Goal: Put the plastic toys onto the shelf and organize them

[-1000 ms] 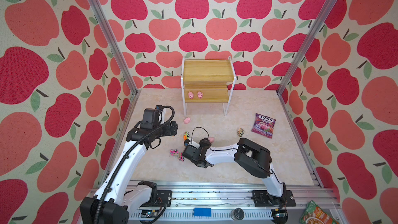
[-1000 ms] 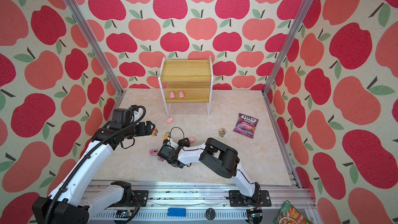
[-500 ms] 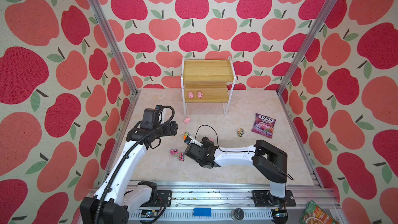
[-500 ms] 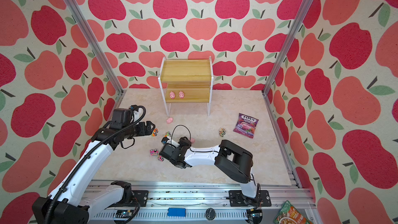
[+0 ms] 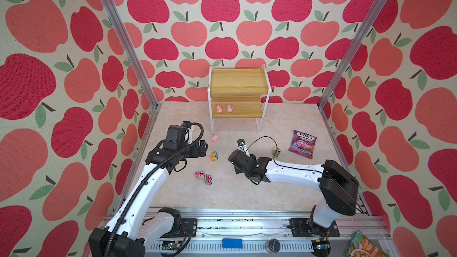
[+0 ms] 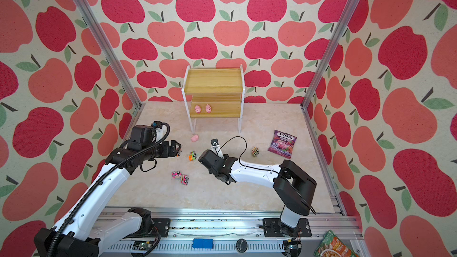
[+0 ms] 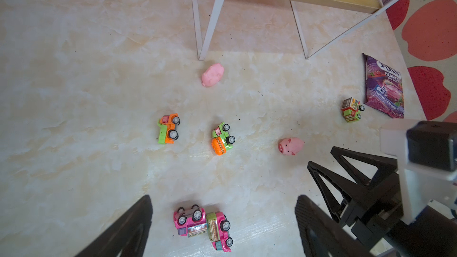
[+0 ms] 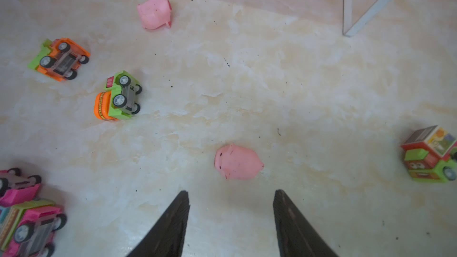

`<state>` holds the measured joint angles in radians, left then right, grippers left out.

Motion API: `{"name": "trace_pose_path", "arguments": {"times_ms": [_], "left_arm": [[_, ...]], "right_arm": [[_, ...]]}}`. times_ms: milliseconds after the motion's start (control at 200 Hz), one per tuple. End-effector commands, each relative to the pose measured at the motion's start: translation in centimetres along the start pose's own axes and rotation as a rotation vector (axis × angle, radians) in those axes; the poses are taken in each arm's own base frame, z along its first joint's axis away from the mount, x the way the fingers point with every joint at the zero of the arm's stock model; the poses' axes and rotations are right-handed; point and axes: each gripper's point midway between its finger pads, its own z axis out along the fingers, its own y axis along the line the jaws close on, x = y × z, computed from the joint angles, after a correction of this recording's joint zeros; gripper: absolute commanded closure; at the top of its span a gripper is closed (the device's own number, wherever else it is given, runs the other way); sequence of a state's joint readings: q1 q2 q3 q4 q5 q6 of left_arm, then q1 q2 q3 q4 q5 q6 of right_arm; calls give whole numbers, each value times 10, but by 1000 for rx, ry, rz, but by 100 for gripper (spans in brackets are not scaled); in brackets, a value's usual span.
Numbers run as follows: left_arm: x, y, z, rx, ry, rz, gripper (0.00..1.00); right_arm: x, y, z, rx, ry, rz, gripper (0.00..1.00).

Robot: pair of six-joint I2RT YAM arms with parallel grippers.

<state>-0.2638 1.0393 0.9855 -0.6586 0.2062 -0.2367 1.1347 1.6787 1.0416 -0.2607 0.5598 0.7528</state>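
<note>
Apple-patterned walls are seen around a pale marbled floor. At the back of that floor, against the wall, the shelf is set; its top board is bare. On its lower board, towards the left end, one pink pig and a second pig are placed just beside each other.

A third pig is left on the floor beside the shelf's front left leg. A fourth pig is found on the floor just ahead of the right pincer, whose jaws are parted with nothing between them; the pig is not enclosed.

An orange dump truck and a green and orange truck are laid on their sides near each other in the middle of the floor. Nearer the front, a pink truck and a second pink truck are found touching, both tipped over. A brown and green truck is tipped on its side near a purple candy bag on the right.

The left pincer is held above the floor with its jaws spread wide and nothing gripped.
</note>
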Motion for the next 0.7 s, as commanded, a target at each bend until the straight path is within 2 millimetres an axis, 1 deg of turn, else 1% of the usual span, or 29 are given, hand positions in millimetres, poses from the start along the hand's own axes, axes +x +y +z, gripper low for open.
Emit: {"name": "trace_pose_path", "arguments": {"times_ms": [0, 165, 245, 460, 535, 695], "left_arm": [[3, -2, -5, -5, -1, 10, 7], [5, -5, -6, 3, -2, 22, 7], [4, -8, -6, 11, -4, 24, 7], [4, -8, -8, 15, -11, 26, 7], [3, -8, -9, 12, -14, 28, 7], [4, -9, -9, 15, -13, 29, 7]], "right_arm": [[19, 1, -3, -73, 68, 262, 42], [28, -9, 7, -109, 59, 444, 43], [31, -10, 14, -148, 61, 527, 43], [31, -6, 30, -224, 92, 680, 43], [28, -3, 36, -258, 101, 740, 43], [21, -1, 50, -274, 104, 800, 44]]}}
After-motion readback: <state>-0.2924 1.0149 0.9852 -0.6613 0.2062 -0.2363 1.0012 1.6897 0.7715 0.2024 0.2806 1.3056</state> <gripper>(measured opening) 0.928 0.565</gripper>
